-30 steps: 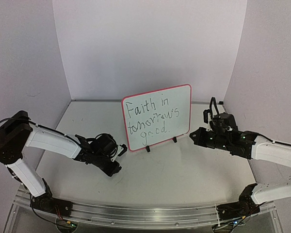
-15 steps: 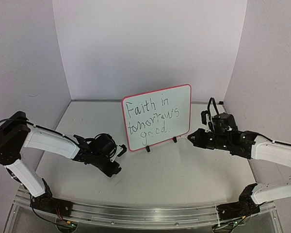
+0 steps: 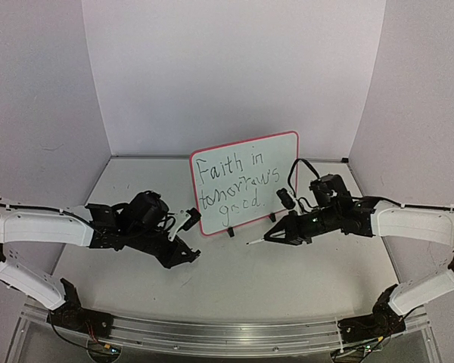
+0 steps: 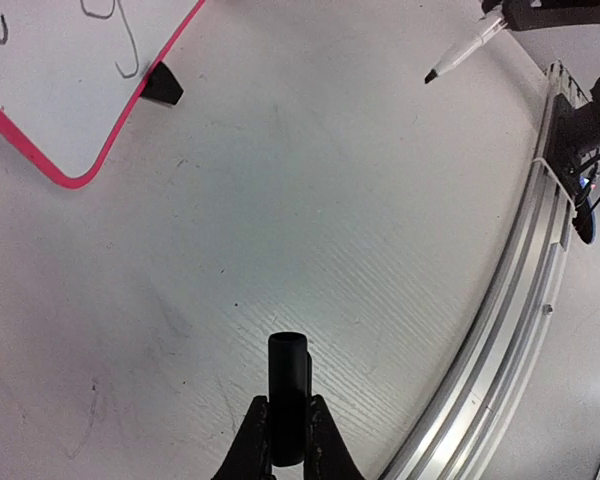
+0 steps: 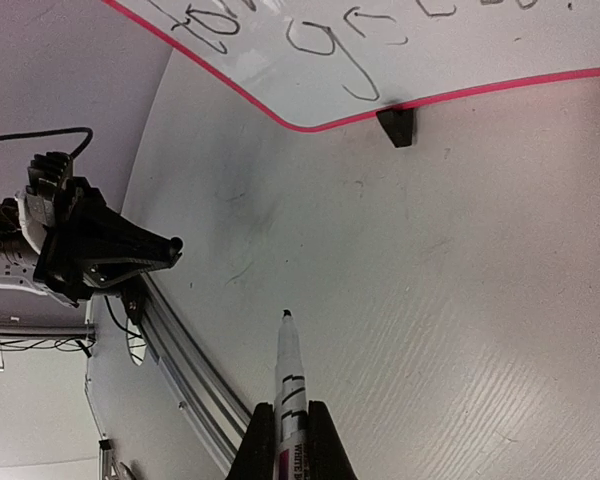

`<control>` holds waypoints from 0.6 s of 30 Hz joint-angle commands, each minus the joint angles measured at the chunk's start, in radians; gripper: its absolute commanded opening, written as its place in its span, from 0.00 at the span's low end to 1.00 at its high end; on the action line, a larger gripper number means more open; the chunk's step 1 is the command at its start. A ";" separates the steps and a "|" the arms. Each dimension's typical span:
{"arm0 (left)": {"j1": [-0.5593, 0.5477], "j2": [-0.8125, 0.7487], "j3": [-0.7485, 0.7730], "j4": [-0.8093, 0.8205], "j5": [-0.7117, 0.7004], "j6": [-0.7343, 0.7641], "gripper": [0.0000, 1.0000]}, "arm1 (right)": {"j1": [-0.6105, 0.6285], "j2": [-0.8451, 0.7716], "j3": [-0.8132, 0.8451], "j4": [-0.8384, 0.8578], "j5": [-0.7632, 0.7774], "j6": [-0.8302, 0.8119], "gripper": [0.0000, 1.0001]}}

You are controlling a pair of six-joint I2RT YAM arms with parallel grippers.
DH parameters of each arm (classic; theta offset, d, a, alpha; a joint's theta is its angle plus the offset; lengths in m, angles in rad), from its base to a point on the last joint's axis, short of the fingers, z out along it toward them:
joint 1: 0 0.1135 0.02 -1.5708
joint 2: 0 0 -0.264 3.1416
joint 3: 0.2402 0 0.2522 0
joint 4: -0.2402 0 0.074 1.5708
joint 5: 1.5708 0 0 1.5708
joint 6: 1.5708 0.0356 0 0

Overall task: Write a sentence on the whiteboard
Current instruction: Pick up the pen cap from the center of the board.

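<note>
Whiteboard stood propped on its feet mid-table, sentence on its face; judged light, rigid, easily tipped, best gripped by the frame edge; right gripper clamped the marker, left gripper pinched a black cap.

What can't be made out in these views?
Left wrist: red-framed white whiteboard cut off at the edge; only letter tails show.
Right wrist: dark handwritten sentence cropped at top; white marker pen's label cut off at bottom.
Top external: left gripper's black cylinder too small.
</note>
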 commanded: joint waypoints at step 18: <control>-0.138 0.013 0.133 0.105 0.146 0.006 0.00 | 0.020 0.100 0.121 0.048 -0.409 0.037 0.00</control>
